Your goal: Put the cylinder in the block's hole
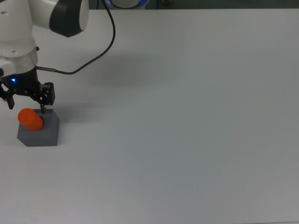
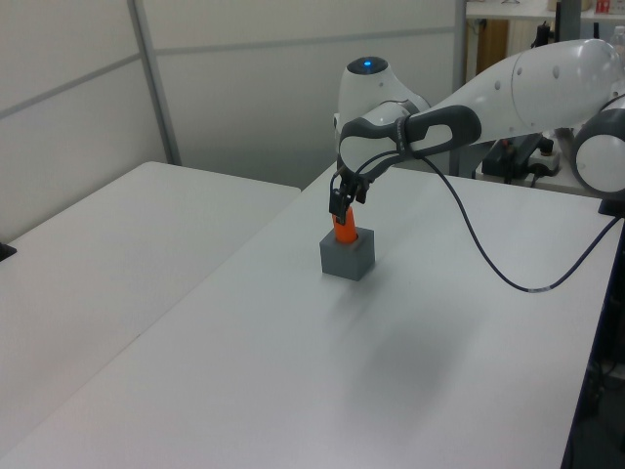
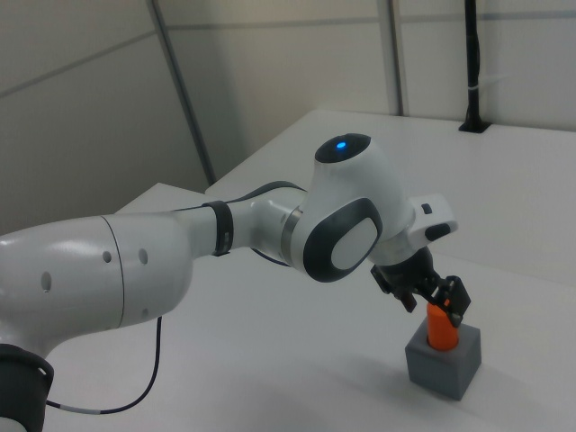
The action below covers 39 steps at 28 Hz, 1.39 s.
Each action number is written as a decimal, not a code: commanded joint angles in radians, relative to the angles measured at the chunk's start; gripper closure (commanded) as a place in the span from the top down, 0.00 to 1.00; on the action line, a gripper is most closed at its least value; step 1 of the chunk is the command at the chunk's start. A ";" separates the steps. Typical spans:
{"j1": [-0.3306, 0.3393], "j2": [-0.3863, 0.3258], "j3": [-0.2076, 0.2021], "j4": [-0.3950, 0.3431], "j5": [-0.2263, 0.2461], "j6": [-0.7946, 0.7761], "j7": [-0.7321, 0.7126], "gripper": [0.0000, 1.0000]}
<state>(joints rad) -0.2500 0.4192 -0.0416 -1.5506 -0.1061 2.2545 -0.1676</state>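
The orange cylinder (image 1: 31, 119) stands in the hole of the dark grey block (image 1: 46, 133) at the top view's left edge, its rounded top sticking out above the block. My gripper (image 1: 26, 105) hovers just above it, open, its fingers spread to either side and clear of the cylinder. In the left view the gripper (image 2: 342, 204) hangs over the cylinder (image 2: 343, 231) and block (image 2: 348, 256). The right view shows the gripper (image 3: 438, 303) right above the cylinder (image 3: 440, 330) seated in the block (image 3: 443, 364).
A black cable (image 1: 100, 49) runs from the wrist across the white table (image 1: 187, 116) toward the top view's upper edge. A second white table (image 2: 107, 254) stands at the left view's left.
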 commanded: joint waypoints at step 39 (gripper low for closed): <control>0.195 -0.149 0.020 0.012 0.035 -0.463 -0.001 1.00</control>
<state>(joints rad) -0.0680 0.2770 -0.0217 -1.5291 -0.0987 1.8124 -0.1680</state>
